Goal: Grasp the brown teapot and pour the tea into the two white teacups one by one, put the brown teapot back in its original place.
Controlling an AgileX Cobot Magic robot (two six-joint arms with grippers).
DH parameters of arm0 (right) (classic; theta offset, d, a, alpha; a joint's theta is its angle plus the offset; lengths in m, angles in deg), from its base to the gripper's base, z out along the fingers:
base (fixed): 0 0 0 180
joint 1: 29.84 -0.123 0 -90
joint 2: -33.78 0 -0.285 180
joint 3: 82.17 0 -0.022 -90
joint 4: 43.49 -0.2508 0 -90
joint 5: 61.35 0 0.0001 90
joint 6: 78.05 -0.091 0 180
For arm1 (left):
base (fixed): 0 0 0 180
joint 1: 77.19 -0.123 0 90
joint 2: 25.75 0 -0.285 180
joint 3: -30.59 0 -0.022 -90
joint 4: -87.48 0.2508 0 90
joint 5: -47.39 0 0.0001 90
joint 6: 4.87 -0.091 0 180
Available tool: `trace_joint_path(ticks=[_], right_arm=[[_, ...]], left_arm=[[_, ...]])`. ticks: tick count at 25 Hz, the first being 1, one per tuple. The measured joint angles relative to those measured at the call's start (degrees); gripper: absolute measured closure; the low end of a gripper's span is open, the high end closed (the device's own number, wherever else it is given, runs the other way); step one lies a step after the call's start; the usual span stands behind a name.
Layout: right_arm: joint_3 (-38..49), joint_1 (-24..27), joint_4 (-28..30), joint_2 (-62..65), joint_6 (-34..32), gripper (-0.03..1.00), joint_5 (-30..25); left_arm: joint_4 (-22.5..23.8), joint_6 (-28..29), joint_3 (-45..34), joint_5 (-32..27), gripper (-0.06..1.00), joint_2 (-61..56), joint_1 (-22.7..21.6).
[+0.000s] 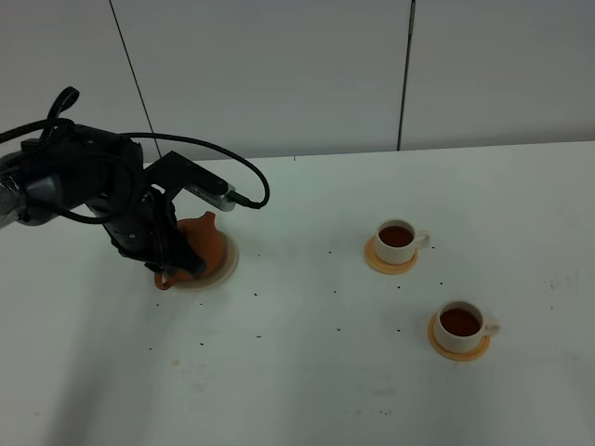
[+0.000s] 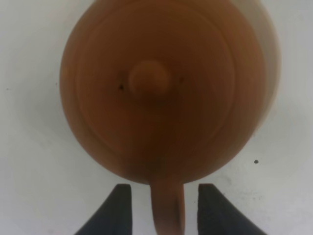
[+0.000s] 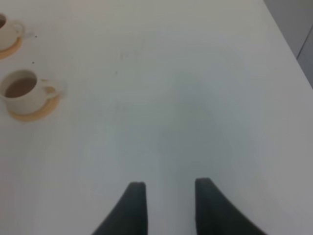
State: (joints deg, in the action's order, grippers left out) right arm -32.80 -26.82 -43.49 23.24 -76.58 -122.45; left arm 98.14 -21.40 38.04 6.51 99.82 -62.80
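Observation:
The brown teapot (image 1: 202, 243) stands upright on its pale beige saucer (image 1: 226, 268) at the left of the table. My left gripper (image 1: 169, 264) is over the pot's handle side. In the left wrist view the teapot (image 2: 161, 88) fills the frame, lid on. Its loop handle (image 2: 167, 208) runs between my left gripper's (image 2: 164, 187) dark fingers (image 2: 120, 208), and a gap shows on each side, so the gripper is open. Both white teacups (image 1: 397, 236) (image 1: 462, 321) sit on orange coasters and hold dark tea. My right gripper (image 3: 166, 183) is open over bare table, with a teacup (image 3: 22, 90) off to one side.
The left arm's black body (image 1: 88, 181) and its cable (image 1: 246, 177) hang over the table's left side. Small dark specks (image 1: 337, 328) dot the white tabletop between the teapot and the cups. The table's edge (image 3: 288, 44) shows in the right wrist view.

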Motion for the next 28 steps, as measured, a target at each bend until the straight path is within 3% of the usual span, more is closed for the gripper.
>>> trace_joint_path(ticks=[12, 21, 28], right_arm=[[0.0, 0.0, 0.0, 0.0, 0.0, 0.73, 0.0], [0.0, 0.0, 0.0, 0.0, 0.0, 0.73, 0.0], [0.0, 0.0, 0.0, 0.0, 0.0, 0.73, 0.0]], left_arm=[[0.0, 0.0, 0.0, -2.4, 0.55, -5.4, 0.0], [-0.1, -0.1, 0.0, -11.7, 0.57, -18.6, 1.0], [-0.1, -3.4, 0.0, -22.8, 0.73, -30.5, 2.8]])
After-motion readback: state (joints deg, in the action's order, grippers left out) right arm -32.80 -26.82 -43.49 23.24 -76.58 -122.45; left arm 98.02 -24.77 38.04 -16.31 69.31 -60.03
